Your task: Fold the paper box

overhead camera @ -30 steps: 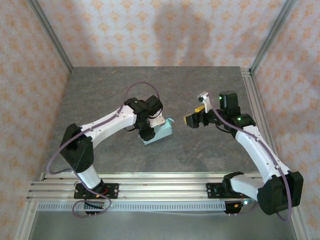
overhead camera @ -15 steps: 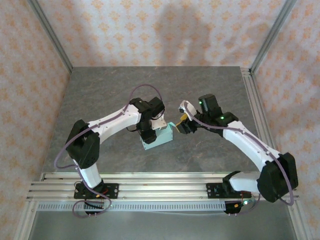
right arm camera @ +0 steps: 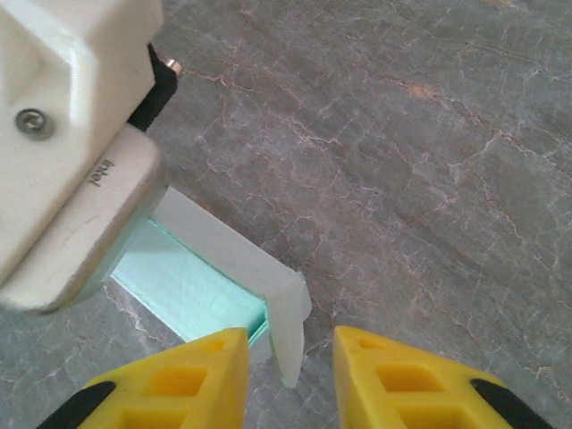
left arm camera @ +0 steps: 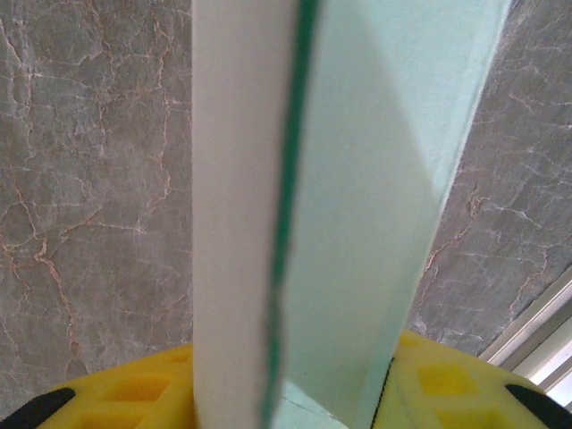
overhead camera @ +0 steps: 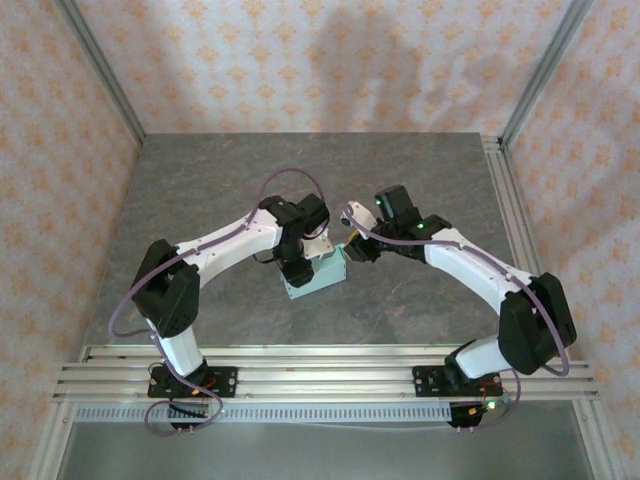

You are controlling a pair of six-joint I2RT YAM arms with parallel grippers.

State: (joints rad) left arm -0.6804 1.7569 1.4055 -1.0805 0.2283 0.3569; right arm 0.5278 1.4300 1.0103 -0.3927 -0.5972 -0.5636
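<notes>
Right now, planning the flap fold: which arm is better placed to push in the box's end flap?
Right. The right gripper, open, straddles the end flap of the paper box, while the left gripper is shut on the box.

paper box (overhead camera: 324, 272) on table (overhead camera: 420, 300) | left jaws left | right jaws right

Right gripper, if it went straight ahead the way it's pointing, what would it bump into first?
Probably the paper box: its white end flap stands just ahead, in line with the gap between the open fingers of the right gripper. Depth is unclear, though.
</notes>
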